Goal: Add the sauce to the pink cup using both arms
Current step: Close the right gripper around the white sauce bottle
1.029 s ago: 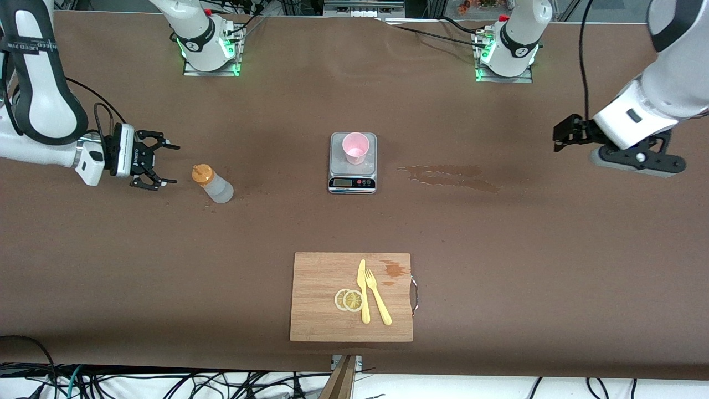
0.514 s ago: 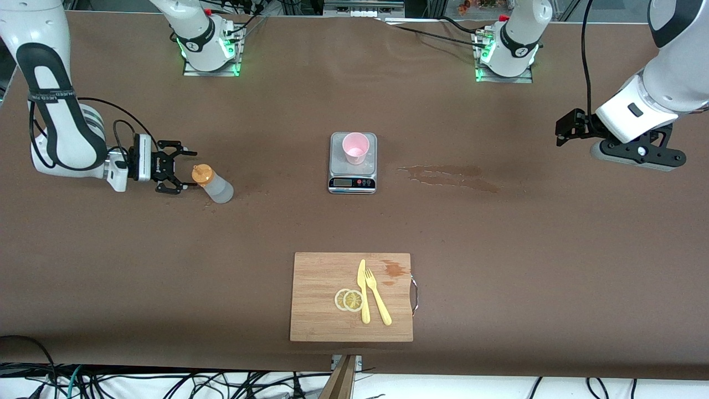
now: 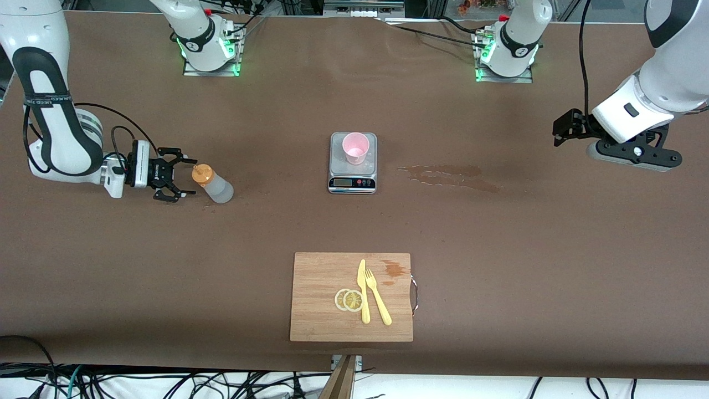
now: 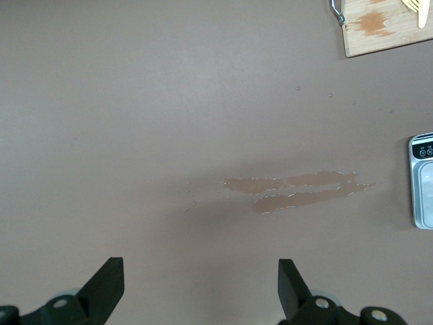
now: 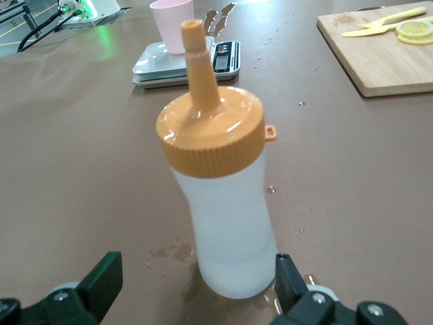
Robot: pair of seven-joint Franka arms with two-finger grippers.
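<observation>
Nearest the front camera, the cutting board (image 3: 332,310) sits untouched. Farther up the table (image 3: 498,249), at the right arm's end, the right gripper (image 3: 180,178) has swung in low beside the sauce bottle (image 3: 213,185), fingers spread and not yet around it, so grasping comes next. The pink cup (image 3: 355,147) stands on the scale (image 3: 353,178). The left gripper (image 4: 199,288) hangs spread, waiting above the spill (image 3: 448,176).

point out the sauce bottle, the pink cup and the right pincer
sauce bottle (image 5: 226,223), right wrist view, translucent body
pink cup (image 3: 355,148), front view, inner wall
right pincer (image 3: 186,176), front view, midway between its open fingertips
</observation>
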